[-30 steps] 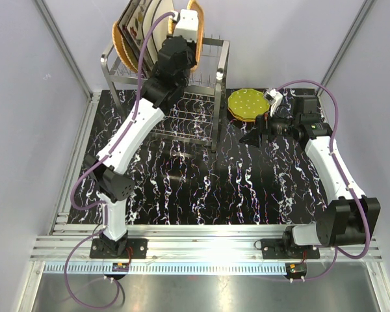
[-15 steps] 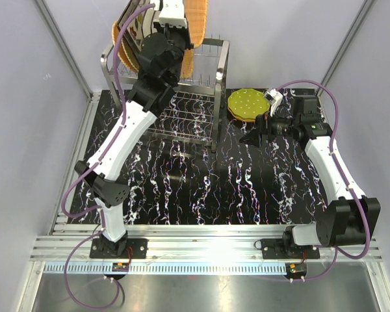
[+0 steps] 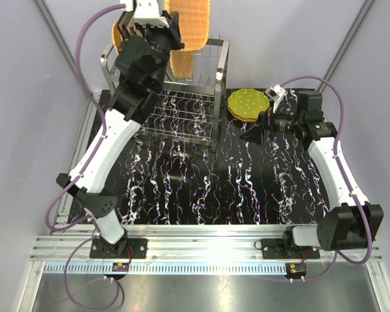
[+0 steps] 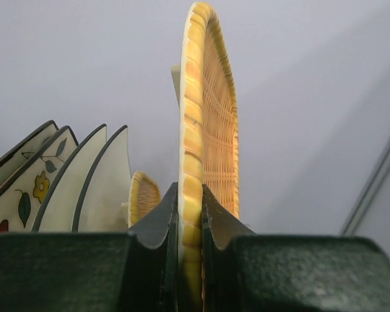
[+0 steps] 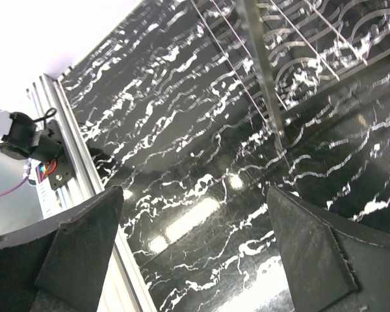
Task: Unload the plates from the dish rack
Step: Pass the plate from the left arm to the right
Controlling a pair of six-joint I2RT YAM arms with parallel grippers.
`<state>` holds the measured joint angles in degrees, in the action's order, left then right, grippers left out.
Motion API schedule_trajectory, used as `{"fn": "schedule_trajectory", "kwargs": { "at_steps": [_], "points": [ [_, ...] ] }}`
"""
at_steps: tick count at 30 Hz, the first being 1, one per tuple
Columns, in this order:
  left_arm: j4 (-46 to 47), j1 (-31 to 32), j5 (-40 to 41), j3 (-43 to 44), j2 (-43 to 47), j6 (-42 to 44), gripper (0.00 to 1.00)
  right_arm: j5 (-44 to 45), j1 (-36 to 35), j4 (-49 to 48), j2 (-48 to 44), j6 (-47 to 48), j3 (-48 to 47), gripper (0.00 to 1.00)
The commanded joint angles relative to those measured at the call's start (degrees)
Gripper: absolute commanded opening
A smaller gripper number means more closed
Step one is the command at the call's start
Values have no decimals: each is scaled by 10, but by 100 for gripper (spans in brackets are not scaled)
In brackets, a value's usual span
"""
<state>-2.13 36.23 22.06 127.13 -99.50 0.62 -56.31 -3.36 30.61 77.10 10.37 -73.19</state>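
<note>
A wicker plate [image 4: 205,130] stood on edge above the rack [image 3: 219,91], its rim pinched between the left gripper's [image 4: 190,195] jaws. Cream plates [image 4: 84,188] stood in the rack beside it. It seemed best kept vertical until clear of them, then carried to the green plates [image 3: 248,104] right of the rack, where the right gripper [image 3: 255,135] hovered, jaws apart.

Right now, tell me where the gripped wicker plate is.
Top view, far edge, near the middle: the wicker plate stands on edge in the left gripper, over the rack, just right of the cream plates.
</note>
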Motion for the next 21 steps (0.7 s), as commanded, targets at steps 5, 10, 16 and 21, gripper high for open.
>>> {"fn": "schedule_trajectory", "kwargs": {
  "at_steps": [5,10,16,21],
  "points": [
    [83,0,-80,-95,126,-128,0,-56,0,-81,-49,-59,-34,100],
    [82,0,-131,-191,196,-203,0,-73,1,-176,-77,-142,-29,100],
    [128,0,-185,-349,295,-269,0,-56,1,-336,-102,-329,-6,100],
    [171,0,-217,-452,355,-307,0,-30,-1,-408,-107,-460,19,100]
  ]
}}
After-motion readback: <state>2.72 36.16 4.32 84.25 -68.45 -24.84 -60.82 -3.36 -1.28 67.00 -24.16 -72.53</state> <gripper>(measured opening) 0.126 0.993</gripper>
